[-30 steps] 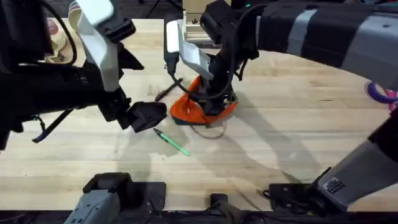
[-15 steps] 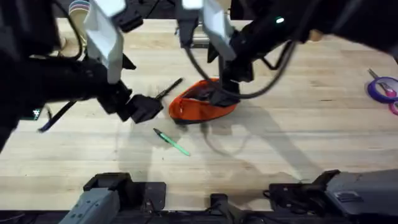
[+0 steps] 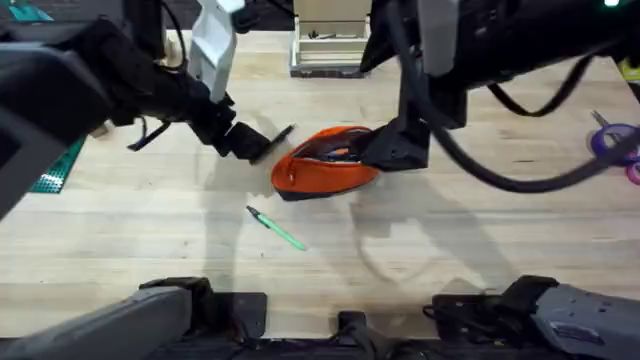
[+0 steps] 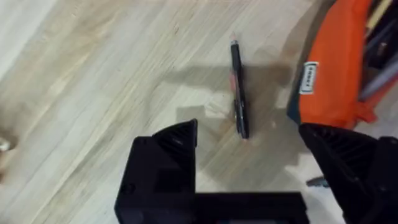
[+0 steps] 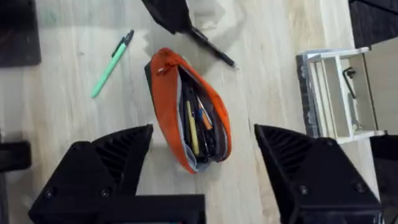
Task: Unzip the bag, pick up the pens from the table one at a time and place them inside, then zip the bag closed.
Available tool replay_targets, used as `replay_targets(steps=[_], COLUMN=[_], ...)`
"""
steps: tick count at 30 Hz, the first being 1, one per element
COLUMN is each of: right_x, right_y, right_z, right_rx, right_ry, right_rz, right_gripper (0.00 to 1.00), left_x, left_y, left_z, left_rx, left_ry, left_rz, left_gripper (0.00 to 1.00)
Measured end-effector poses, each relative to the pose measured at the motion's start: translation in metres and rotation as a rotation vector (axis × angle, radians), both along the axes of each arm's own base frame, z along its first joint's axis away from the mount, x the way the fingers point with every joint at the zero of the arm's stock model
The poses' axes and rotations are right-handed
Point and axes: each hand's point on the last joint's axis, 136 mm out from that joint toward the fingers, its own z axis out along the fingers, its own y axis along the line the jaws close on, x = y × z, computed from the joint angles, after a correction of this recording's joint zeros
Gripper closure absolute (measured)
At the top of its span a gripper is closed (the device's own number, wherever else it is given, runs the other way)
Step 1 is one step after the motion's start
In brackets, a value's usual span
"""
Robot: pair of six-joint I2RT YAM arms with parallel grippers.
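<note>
The left gripper (image 4: pixel 249 140) hangs with its fingers spread wide over the black pen (image 4: pixel 239 90), which lies on the table (image 3: pixel 480 240) just beside the orange bag (image 3: pixel 325 172), on the bag's left-arm side. In the left wrist view the pen's long axis runs straight away from the gripper, roughly in line with the gap between the fingers rather than across it, so a clean pinch probably calls for no turn of the wrist. The left arm is plainly the nearer one for this pen.

The right gripper (image 5: pixel 202 155) is likewise open and holds nothing, poised above the bag (image 5: pixel 189 112), whose zipper is parted to show pens and pencils already inside. The green pen (image 3: pixel 277 228) lies apart on the table, nearer the arm bases. A small white label (image 4: pixel 307 77) on the bag's side carries writing too small to read.
</note>
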Motion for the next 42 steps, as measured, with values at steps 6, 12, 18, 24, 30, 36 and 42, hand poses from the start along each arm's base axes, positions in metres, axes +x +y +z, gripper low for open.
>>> replay_targets(steps=[6, 12, 18, 24, 30, 36, 42], right_x=[-0.005, -0.009, -0.011, -0.01, -0.009, -0.009, -0.009], right_y=[-0.004, -0.006, -0.007, -0.007, -0.006, -0.006, -0.006], right_z=[0.01, 0.007, 0.006, 0.007, 0.008, 0.008, 0.008], right_rx=[0.043, 0.051, 0.052, 0.056, 0.055, 0.043, 0.035], right_ry=[0.027, 0.083, 0.105, 0.104, 0.086, 0.062, 0.047], right_rz=[-0.061, -0.107, -0.124, -0.127, -0.112, -0.083, -0.065], right_gripper=[0.003, 0.003, 0.003, 0.003, 0.003, 0.003, 0.003], left_x=[0.024, 0.035, 0.036, 0.035, 0.046, 0.05, 0.05], left_y=[0.001, 0.002, 0.002, 0.003, -0.013, -0.025, -0.027], left_z=[-0.032, -0.053, -0.071, -0.108, -0.11, -0.112, -0.112], left_rx=[-0.002, -0.004, -0.007, 0.069, 0.091, 0.083, 0.068], left_ry=[0.038, 0.067, 0.119, 0.229, 0.219, 0.227, 0.236], left_rz=[0.001, 0.001, 0.021, 0.109, 0.121, 0.11, 0.121], left_gripper=[0.007, 0.007, 0.007, 0.007, 0.007, 0.007, 0.007])
